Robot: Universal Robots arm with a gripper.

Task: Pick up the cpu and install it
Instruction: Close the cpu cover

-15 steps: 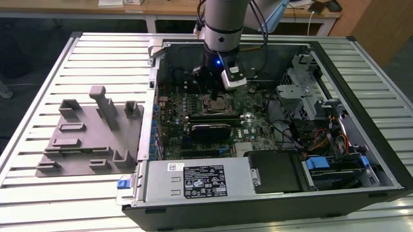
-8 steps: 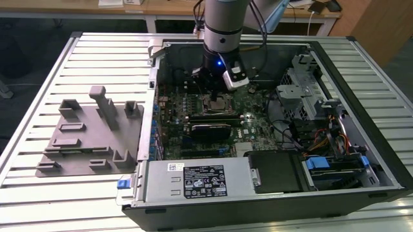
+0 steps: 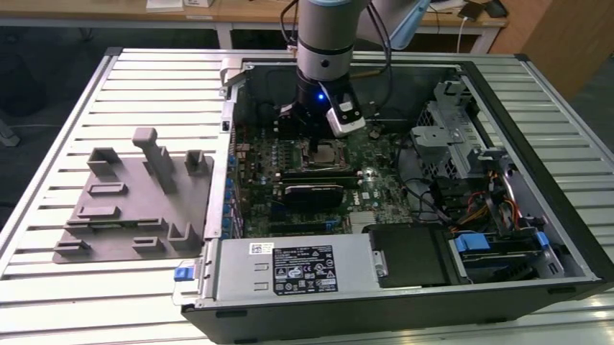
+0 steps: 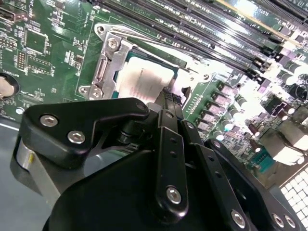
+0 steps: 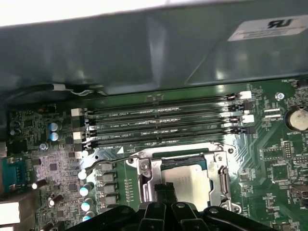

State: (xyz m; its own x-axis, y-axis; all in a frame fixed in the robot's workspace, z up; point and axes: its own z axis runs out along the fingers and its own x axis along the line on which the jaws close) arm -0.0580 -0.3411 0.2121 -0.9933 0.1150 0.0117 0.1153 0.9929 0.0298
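One cpu (image 3: 329,152) lies flat in the socket (image 5: 222,174) on the motherboard (image 3: 376,181), its shiny silver top facing up. It is square, so no side is longer. Its edges run square with the socket's metal frame and parallel to the memory slots (image 5: 163,126) just beside the socket. In both wrist views the cpu (image 4: 143,81) (image 5: 191,182) sits inside the frame's window. I cannot tell whether the frame is clamped down on it. A bent wire lever (image 5: 108,158) runs out from the socket's corner towards a row of small capacitors.

The claw (image 3: 320,144) reaches straight down from the arm into the case (image 3: 568,241), right over the socket. In both wrist views the claw (image 4: 166,97) (image 5: 166,190) is clenched, its black fingertips (image 5: 159,191) pressed side by side, and the tips meet the near edge of the cpu.

The open case lies on its side on the slatted metal desk (image 3: 163,93). It holds the motherboard, a grey power supply (image 3: 287,267) along its near wall, and a drive cage (image 3: 451,133) with bundled cables at the exterior view's right. A grey moulded tray (image 3: 125,215) with upright posts rests on the desk at the exterior view's left, just beside the case. A round coin battery (image 5: 297,118) sits on the board near the socket.
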